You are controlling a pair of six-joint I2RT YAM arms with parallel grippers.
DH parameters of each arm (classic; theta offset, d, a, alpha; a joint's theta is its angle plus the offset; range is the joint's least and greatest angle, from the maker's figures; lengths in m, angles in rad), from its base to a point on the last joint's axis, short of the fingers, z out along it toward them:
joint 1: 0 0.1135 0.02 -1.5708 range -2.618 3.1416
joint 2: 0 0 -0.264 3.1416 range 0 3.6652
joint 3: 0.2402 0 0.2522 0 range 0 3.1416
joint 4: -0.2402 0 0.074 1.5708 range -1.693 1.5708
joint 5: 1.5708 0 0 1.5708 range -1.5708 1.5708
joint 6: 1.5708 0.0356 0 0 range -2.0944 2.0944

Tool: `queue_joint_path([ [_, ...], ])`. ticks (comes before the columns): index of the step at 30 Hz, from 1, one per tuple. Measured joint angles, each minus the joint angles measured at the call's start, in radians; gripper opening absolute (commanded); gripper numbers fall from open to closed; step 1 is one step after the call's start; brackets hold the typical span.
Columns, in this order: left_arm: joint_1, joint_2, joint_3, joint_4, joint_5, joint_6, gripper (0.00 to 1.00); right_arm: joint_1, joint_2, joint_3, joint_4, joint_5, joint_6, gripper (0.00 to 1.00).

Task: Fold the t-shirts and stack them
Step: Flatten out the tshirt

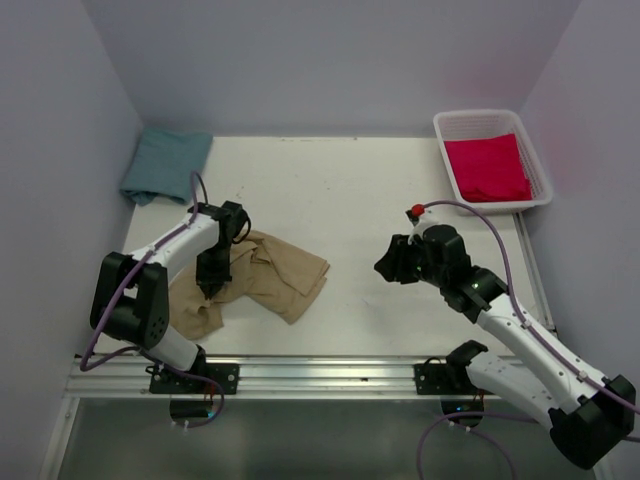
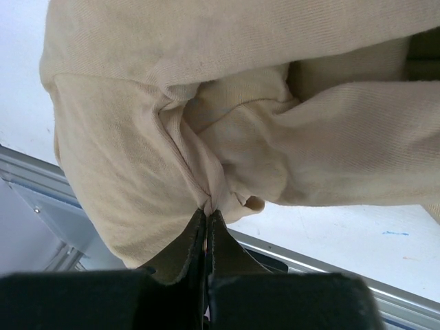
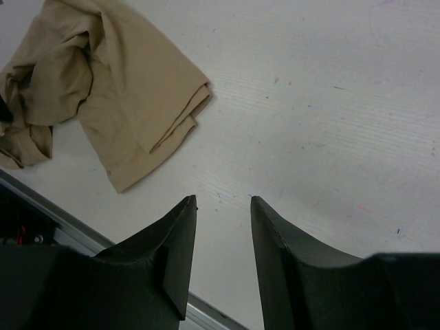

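Observation:
A crumpled tan t-shirt (image 1: pixel 262 276) lies on the table at the near left. My left gripper (image 1: pixel 207 287) is over its left part, shut on a pinch of the tan cloth (image 2: pixel 207 201). The tan t-shirt also shows in the right wrist view (image 3: pixel 110 82). My right gripper (image 1: pixel 389 268) is open and empty above bare table, to the right of the tan shirt (image 3: pixel 223 199). A teal-blue t-shirt (image 1: pixel 165 163) lies folded at the far left corner. A red-pink t-shirt (image 1: pixel 487 168) lies in the white basket (image 1: pixel 541 172).
The white slatted basket stands at the far right against the wall. Grey walls close in the table on the left, back and right. A metal rail (image 1: pixel 320 372) runs along the near edge.

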Motion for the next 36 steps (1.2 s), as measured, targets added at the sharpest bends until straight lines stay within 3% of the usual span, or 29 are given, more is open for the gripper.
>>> queue_joint_path([
  [6, -0.008, -0.04, 0.026, -0.03, 0.001, -0.011, 0.0, 0.0, 0.016, -0.019, 0.011, -0.024, -0.001, 0.41],
  [8, -0.019, -0.087, 0.064, -0.042, 0.005, -0.018, 0.0, 0.0, 0.056, -0.029, 0.038, -0.064, -0.002, 0.51],
  [11, -0.037, -0.183, 0.154, -0.051, 0.013, -0.036, 0.0, 0.0, 0.164, -0.043, 0.097, -0.147, -0.006, 0.58],
  [18, -0.042, -0.333, 0.204, -0.027, 0.046, -0.048, 0.0, 0.125, 0.444, -0.011, 0.202, -0.257, -0.013, 0.54],
  [21, -0.042, -0.347, 0.195, -0.002, 0.072, -0.047, 0.0, 0.194, 0.553, 0.095, 0.197, -0.256, -0.03, 0.47],
  [27, -0.042, -0.4, 0.16, 0.06, 0.12, -0.034, 0.0, 0.26, 0.759, 0.377, 0.147, -0.19, -0.086, 0.44],
  [32, -0.042, -0.473, 0.12, 0.107, 0.15, -0.019, 0.0, 0.308, 0.94, 0.602, 0.034, -0.047, -0.129, 0.43],
  [36, -0.042, -0.515, 0.097, 0.133, 0.171, -0.004, 0.0, 0.343, 1.029, 0.69, -0.061, 0.08, -0.142, 0.43],
])
